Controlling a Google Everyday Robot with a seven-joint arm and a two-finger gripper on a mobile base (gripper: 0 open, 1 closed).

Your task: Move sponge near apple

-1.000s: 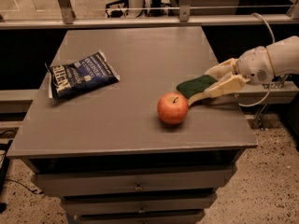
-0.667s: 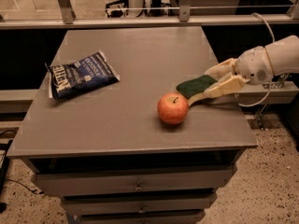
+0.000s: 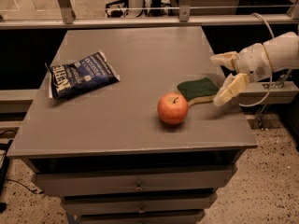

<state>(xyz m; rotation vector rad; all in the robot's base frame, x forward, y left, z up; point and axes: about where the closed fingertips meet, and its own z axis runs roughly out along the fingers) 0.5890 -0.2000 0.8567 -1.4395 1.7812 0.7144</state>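
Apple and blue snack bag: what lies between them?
Only bare tabletop, seen in the camera view. The gripper hangs beside the sponge, beyond the apple.

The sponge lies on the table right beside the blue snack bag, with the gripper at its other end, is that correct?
Not quite: the camera view shows the sponge beside the apple, not the snack bag; the open gripper is at its other end.
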